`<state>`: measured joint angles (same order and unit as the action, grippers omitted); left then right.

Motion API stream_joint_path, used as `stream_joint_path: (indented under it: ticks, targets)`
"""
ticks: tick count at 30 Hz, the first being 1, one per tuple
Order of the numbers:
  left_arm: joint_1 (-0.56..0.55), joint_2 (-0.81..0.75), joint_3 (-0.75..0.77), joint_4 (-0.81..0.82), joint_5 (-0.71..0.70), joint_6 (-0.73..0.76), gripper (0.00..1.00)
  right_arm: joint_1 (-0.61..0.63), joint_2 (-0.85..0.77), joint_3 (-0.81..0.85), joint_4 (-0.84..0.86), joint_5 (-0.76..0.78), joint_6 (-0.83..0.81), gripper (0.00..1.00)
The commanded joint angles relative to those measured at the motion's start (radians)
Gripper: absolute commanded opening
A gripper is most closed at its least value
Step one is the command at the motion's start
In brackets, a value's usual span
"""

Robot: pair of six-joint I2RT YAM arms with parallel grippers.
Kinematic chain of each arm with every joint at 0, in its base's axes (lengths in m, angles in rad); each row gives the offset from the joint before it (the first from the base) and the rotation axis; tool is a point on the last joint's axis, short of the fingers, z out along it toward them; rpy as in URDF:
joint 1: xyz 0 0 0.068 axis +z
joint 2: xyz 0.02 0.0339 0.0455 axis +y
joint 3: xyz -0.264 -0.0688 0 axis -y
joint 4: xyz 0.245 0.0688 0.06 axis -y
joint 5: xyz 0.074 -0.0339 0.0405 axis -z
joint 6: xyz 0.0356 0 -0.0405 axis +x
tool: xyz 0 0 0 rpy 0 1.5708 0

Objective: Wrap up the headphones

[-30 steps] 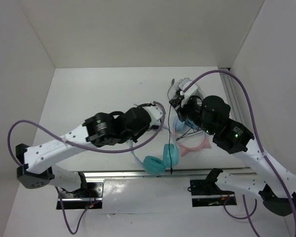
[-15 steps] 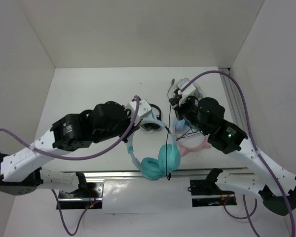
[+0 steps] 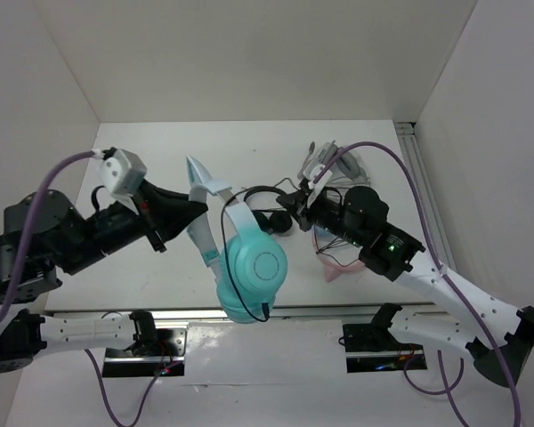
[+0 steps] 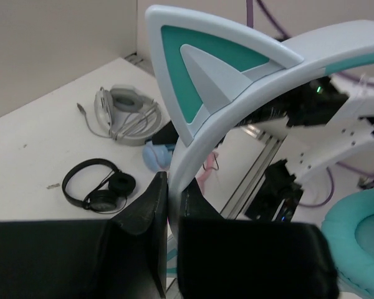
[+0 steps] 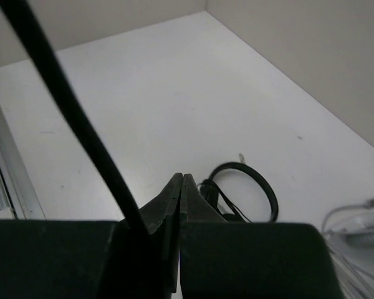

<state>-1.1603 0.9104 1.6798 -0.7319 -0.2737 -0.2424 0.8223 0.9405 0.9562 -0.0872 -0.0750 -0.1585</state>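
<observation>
The headphones [image 3: 254, 265], with teal cups, a white band and teal cat ears, hang high above the table. My left gripper [image 3: 196, 209] is shut on their white headband [image 4: 193, 146], just below one cat ear [image 4: 202, 75]. A teal cup [image 4: 361, 240] shows at the lower right of the left wrist view. Their thin black cable [image 3: 234, 283] loops over the cup. My right gripper [image 3: 298, 206] is shut. The cable [image 5: 68, 112] runs straight from beside its left finger up and away. Its pinch point is hidden.
The small all-black headphones [image 3: 274, 218] lie on the table under my right gripper's tips and show in both wrist views [image 4: 96, 185] [image 5: 246, 187]. The pink-banded pair [image 3: 338, 258] lies under the right arm. A grey pair [image 3: 325, 160] lies behind. Walls enclose three sides.
My left arm has swung left and lifted the teal headphones high off the table, toward the camera. My right gripper has moved a little left and nearer, over the small black pair.
</observation>
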Motion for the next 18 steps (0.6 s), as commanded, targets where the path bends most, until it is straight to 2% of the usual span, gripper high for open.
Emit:
stream_joint_path:
  ticks: [1,5,8,13,18]
  targets:
    - [-0.002,-0.013,0.035,0.172,-0.073,-0.139,0.00,0.001,0.004,-0.065,0.226,-0.169,0.037,0.00]
    - [-0.002,-0.056,-0.005,0.209,-0.171,-0.224,0.00,0.001,0.046,-0.111,0.345,-0.272,0.085,0.00]
    - [-0.002,-0.065,-0.005,0.218,-0.295,-0.302,0.00,0.001,0.090,-0.157,0.441,-0.328,0.129,0.00]
    - [-0.002,-0.065,0.018,0.186,-0.558,-0.400,0.00,0.001,0.142,-0.241,0.582,-0.425,0.214,0.00]
    - [-0.002,-0.019,0.072,0.175,-0.776,-0.431,0.00,0.066,0.152,-0.300,0.662,-0.474,0.228,0.00]
